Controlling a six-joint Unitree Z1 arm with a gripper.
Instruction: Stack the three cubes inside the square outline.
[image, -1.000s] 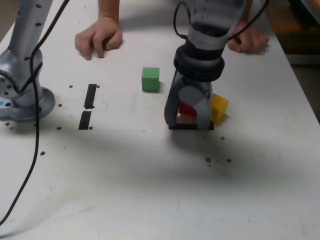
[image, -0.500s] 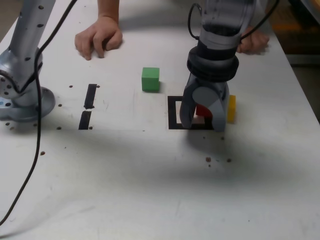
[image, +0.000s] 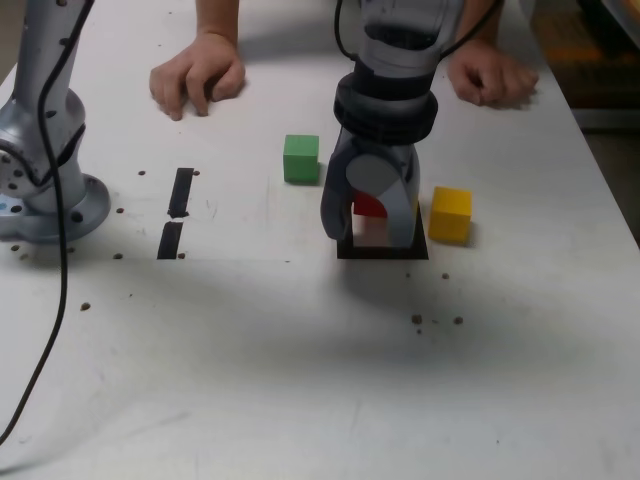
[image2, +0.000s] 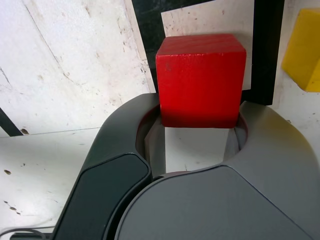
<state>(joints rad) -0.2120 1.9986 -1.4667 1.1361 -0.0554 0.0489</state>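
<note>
My gripper (image: 370, 228) points straight down over the square outline (image: 382, 253) and is shut on the red cube (image: 370, 206). The wrist view shows the red cube (image2: 201, 80) clamped between both fingers of the gripper (image2: 197, 120), above the white inside of the outline (image2: 264, 55). I cannot tell whether the cube touches the table. The yellow cube (image: 450, 214) sits just outside the outline on the exterior view's right, and the wrist view catches its edge (image2: 305, 50). The green cube (image: 301, 158) stands apart, behind the outline on the exterior view's left.
Two of a person's hands (image: 197, 75) (image: 492, 78) rest on the table's far edge. The arm's base (image: 45, 195) stands at the exterior view's left, with a black cable (image: 62, 300) hanging near it. Two short black tape strips (image: 177, 210) lie left of the green cube.
The gripper swung to the exterior view's right with the red cube, then back left over the outline. The yellow cube ended slightly further right, turned square and no longer hidden.
</note>
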